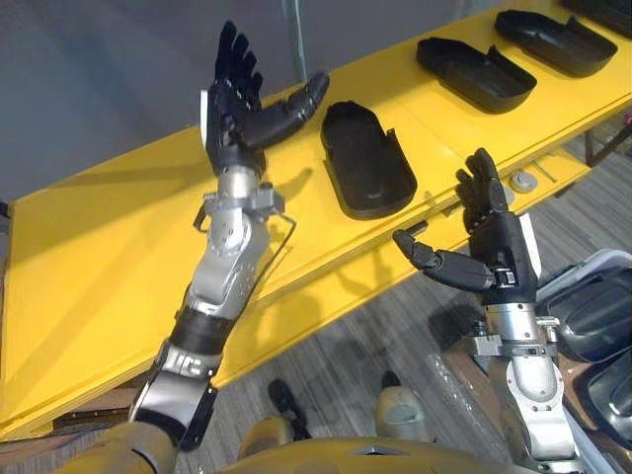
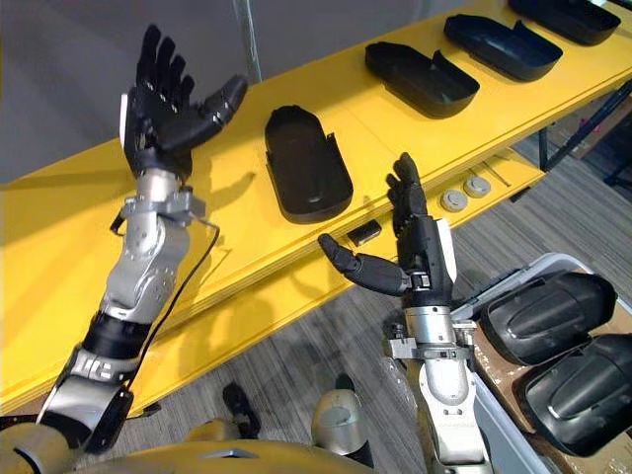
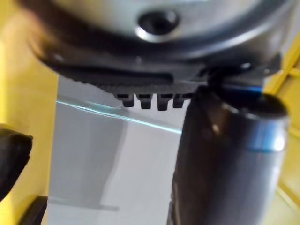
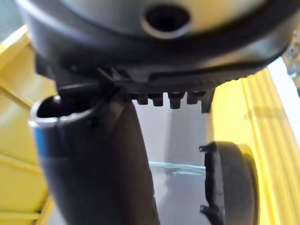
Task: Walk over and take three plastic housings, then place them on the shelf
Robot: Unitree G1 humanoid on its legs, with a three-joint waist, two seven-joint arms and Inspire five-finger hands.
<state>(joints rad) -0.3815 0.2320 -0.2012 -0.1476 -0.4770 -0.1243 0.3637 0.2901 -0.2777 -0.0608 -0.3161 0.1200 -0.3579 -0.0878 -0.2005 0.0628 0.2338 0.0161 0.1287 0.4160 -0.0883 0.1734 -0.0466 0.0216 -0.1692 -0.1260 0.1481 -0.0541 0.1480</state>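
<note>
- Left hand [image 1: 233, 111] raised over the yellow shelf [image 1: 99, 227]; fingers straight and spread wide, holding nothing.
- Right hand [image 1: 499, 242] raised at the shelf's front edge; fingers wide, thumb out, holding nothing.
- Four black housings lie on the shelf in a row: nearest housing [image 1: 365, 158] between the hands, two middle housings [image 1: 474, 71], far housing [image 1: 555, 39].
- More housings [image 2: 548, 311] lie in a bin [image 2: 491, 410] by the right arm.

The left arm [image 1: 222, 272] rises from 7 o'clock to the left hand [image 1: 235, 104] at 11 o'clock, fingers straight toward 12, thumb spread toward 2. The right arm [image 1: 528, 385] comes up from 5 o'clock. The right hand [image 1: 497, 232], at 3 o'clock, is likewise spread, thumb toward 10.
</note>
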